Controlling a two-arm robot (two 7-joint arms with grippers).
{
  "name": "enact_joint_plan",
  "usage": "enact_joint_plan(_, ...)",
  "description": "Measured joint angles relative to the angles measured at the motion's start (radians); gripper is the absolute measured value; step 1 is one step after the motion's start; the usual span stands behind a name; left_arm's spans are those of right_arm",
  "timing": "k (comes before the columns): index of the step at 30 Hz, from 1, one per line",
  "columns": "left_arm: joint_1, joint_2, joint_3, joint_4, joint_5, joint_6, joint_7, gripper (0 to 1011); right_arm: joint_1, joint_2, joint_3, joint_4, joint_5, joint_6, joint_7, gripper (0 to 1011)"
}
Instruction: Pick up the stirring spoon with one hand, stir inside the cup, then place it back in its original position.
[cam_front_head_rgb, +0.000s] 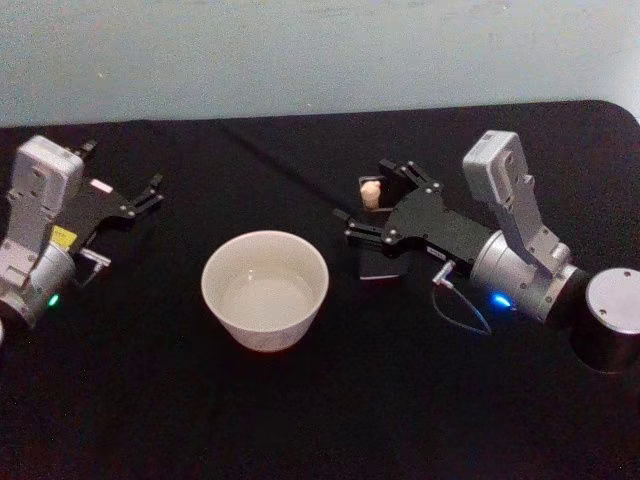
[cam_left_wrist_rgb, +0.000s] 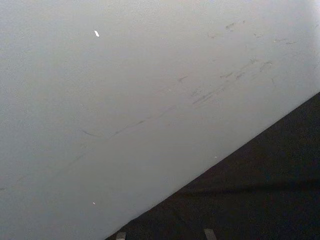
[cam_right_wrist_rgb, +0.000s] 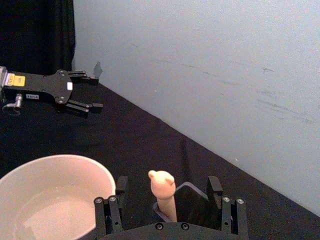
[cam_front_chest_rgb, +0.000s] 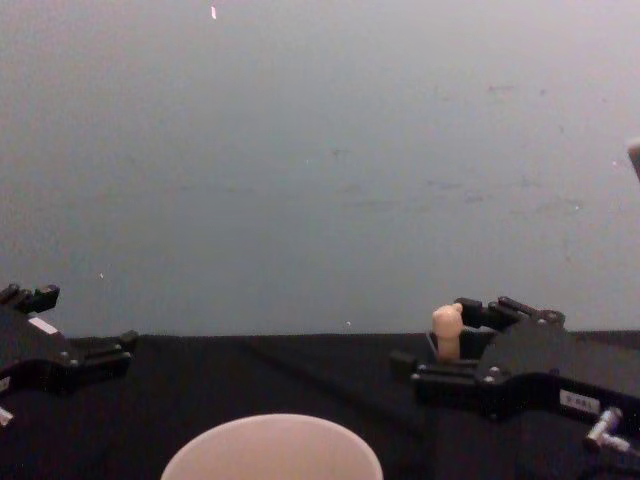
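"What is this place, a kitchen?"

"No. I'd call it a robotics lab, or some test bay. The tabletop (cam_front_head_rgb: 300, 420) is draped in plain black cloth, and right behind it stands a bare pale wall (cam_front_head_rgb: 300, 50), scuffed and scratched."

"And the machinery?"

"The left end effector (cam_right_wrist_rgb: 92, 91) carries a yellow sticker on its black body. The right end effector (cam_front_head_rgb: 365, 192) sits on a silver-grey wrist with a blue light glowing, and a thin cable (cam_front_head_rgb: 470, 318) loops loose beside it."

"There's crockery, though."

"A cream cup (cam_front_head_rgb: 265, 290) set out on the cloth. It looks staged, not homely."
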Motion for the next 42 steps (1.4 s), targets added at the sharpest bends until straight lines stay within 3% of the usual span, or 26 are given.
enact_joint_plan(13, 0.0, 0.0, 0.0, 0.0, 0.0, 0.0, 0.0, 1001, 0.0, 0.003, 0.0, -0.001, 0.002, -0.001, 0.0, 976)
enact_joint_plan(23, 0.0, 0.0, 0.0, 0.0, 0.0, 0.0, 0.0, 1001, -0.001, 0.004, -0.001, -0.002, 0.004, -0.001, 0.0, 734)
enact_joint_plan(39, 0.0, 0.0, 0.0, 0.0, 0.0, 0.0, 0.0, 1001, -0.002, 0.005, -0.001, -0.002, 0.005, -0.001, -0.001, 205)
enact_joint_plan(42, 0.0, 0.0, 0.0, 0.0, 0.0, 0.0, 0.0, 1001, -0.001, 0.005, -0.001, -0.003, 0.006, -0.001, -0.001, 181)
